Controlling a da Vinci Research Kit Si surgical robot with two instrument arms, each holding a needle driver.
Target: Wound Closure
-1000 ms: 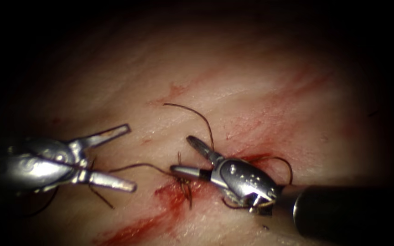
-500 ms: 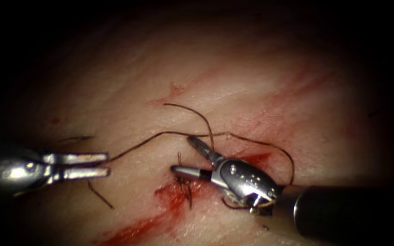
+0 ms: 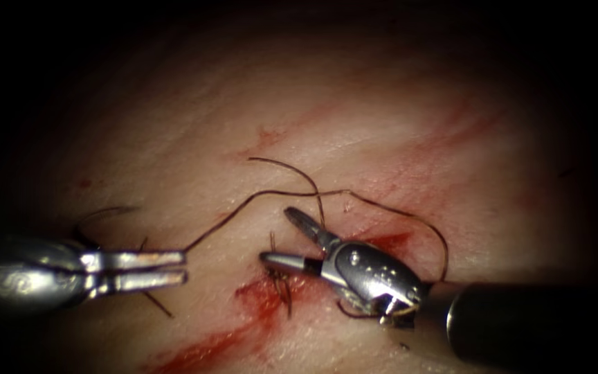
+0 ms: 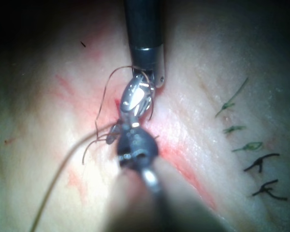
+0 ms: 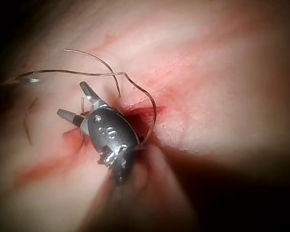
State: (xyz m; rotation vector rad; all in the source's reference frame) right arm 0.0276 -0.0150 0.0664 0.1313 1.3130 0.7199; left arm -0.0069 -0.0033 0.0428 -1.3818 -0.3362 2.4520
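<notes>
On the tissue (image 3: 382, 138), a knotted stitch (image 3: 282, 280) sits in the cut amid red fluid (image 3: 243, 325). My left tool (image 3: 185, 268) lies left of the cut, its jaws shut on the thread (image 3: 243, 202) at their tips. From there the thread rises, arches over my right tool's upper jaw and curves down behind its wrist at the right. My right tool (image 3: 275, 235) stands over the stitch with jaws open and nothing between them. The right wrist view shows those open jaws (image 5: 75, 102) under the thread arch (image 5: 101, 73). In the left wrist view the thread (image 4: 53, 188) trails off to the lower left.
A free thread tail (image 3: 292, 170) curls up from behind the right tool's upper jaw. A short loose piece of thread (image 3: 157, 303) lies below the left jaws. Several earlier dark stitches (image 4: 263, 164) line the tissue in the left wrist view.
The left jaws shut on the thread and pulled it left, then came back a little to the right. The thread has lifted into an arch over the right tool, which stayed still and open.
</notes>
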